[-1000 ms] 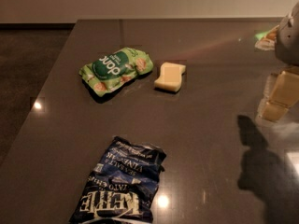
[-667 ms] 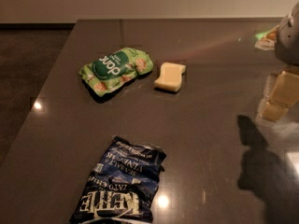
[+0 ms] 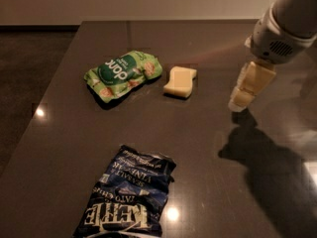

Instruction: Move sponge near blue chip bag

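The pale yellow sponge [image 3: 179, 81] lies flat on the dark table, just right of a light green snack bag. The navy-blue chip bag [image 3: 128, 194] with white block lettering lies near the table's front edge, well below the sponge. My gripper [image 3: 241, 99] hangs from the white arm at the upper right. It hovers above the table, to the right of the sponge and apart from it. It holds nothing that I can see.
The light green snack bag [image 3: 124, 73] with a dark green oval logo lies left of the sponge. The table's left edge [image 3: 44, 108] runs diagonally beside dark floor. The arm's shadow [image 3: 267, 167] falls on the table at the right.
My arm and gripper have moved left and further into view, closer to the sponge. The sponge and both bags have not moved.
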Controlling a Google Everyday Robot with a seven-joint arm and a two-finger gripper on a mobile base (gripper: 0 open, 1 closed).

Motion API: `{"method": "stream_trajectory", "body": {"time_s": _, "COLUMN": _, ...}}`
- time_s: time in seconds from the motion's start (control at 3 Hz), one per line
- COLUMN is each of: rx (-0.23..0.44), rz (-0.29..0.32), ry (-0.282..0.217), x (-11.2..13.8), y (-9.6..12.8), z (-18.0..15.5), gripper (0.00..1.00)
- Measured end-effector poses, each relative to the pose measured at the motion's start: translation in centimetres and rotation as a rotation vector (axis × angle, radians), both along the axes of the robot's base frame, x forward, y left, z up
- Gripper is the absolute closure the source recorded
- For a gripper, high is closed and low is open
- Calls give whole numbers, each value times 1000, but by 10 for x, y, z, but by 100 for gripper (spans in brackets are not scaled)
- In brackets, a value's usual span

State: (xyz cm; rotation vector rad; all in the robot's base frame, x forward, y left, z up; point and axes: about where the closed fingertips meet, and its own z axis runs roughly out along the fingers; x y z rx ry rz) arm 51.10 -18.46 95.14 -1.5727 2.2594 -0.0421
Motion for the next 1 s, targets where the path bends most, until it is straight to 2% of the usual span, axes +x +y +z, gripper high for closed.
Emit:
{"method": "stream_trajectory", "body": {"time_s": 0.67, "rx": 28, "rz": -123, "ry": -12, "x": 59, "y": 31, "z": -34, "gripper": 0}}
{"method": "stream_trajectory", "body": {"time_s": 1.0, "rx": 44, "rz": -185, "ry": 5, "x": 81, "y": 48, "z": -57, "gripper": 0}}
